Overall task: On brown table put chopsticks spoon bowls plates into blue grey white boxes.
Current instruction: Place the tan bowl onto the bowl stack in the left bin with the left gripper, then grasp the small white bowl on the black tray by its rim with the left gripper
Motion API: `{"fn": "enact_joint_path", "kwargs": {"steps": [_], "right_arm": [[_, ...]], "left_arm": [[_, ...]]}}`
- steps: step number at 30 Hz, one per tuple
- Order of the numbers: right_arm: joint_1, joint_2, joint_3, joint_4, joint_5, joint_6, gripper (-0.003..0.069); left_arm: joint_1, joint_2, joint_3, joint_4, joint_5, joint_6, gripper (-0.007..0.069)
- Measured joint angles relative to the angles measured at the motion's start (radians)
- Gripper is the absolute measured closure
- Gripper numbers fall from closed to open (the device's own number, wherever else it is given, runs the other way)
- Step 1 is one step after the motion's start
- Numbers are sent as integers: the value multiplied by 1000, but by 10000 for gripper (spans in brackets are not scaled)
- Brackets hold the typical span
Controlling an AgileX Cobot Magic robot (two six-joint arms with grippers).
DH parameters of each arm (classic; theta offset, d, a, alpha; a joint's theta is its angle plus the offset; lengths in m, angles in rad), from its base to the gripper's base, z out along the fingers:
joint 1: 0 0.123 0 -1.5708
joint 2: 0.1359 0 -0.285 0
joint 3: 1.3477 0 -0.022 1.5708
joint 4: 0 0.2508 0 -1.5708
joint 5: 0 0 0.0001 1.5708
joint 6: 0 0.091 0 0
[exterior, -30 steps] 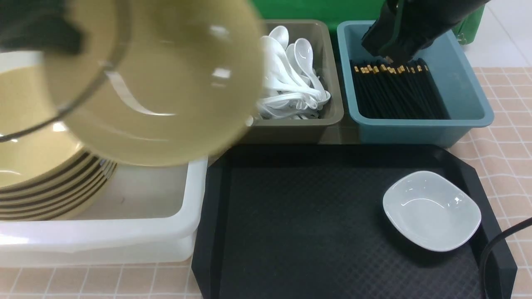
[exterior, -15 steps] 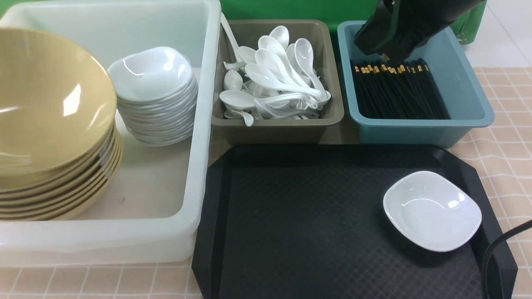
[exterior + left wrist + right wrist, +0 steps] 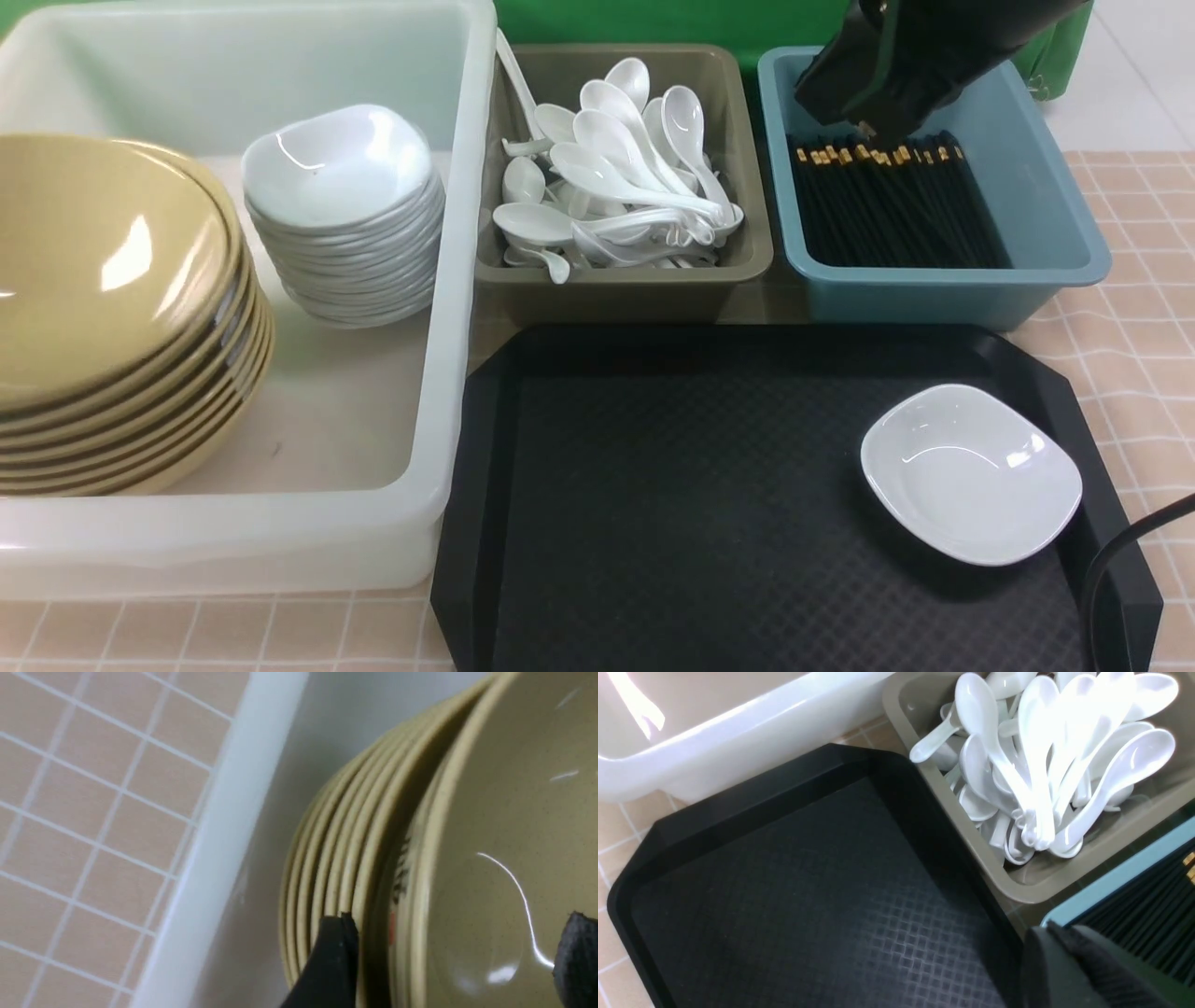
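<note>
Now we are releasing the bowls [image 3: 103, 271].
Left gripper [image 3: 455, 938] is gaping, empty; a finger snagging the rim risks toppling them.

Bowls [image 3: 103, 280]: mustard-yellow, pale rim edges (the stack's side reads as yellow and dark stripes).
Plates [image 3: 341, 182]: glossy white; spoons [image 3: 616, 177] likewise.
Chopsticks [image 3: 887, 215]: black, gold bands at one end.
Boxes: translucent white tub [image 3: 457, 280], olive-grey bin [image 3: 625, 299], teal-blue bin [image 3: 1036, 196].
Tray [image 3: 672, 523]: black, diamond-embossed texture.
Table cloth [image 3: 1139, 308]: pinkish-beige, pale grid lines.
Backdrop [image 3: 653, 19]: green.
</note>
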State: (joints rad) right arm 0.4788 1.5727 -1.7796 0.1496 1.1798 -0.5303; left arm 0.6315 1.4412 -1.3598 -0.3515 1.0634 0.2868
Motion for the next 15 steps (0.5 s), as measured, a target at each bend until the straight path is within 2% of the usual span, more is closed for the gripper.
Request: {"fn": "enact_joint_path", "kwargs": {"steps": [2,6,10,12,15], "right_arm": [[0,0,0,0,0,0,570],[0,0,0,0,0,0,567],[0,0,0,-40,25,14,563],[0,-1,0,-150,63,96,561],[0,-11,14,-276,72,211,560]], "left_arm": [[0,-21,-65,6,30,-4,37],[-2,-65,-174,-25,94,-29,41],[-133,-102,-210,-75,154,-38,46],[-345,-96,-199,-82,149,-38,63],[-605,-56,-176,-55,108,-42,64]]}}
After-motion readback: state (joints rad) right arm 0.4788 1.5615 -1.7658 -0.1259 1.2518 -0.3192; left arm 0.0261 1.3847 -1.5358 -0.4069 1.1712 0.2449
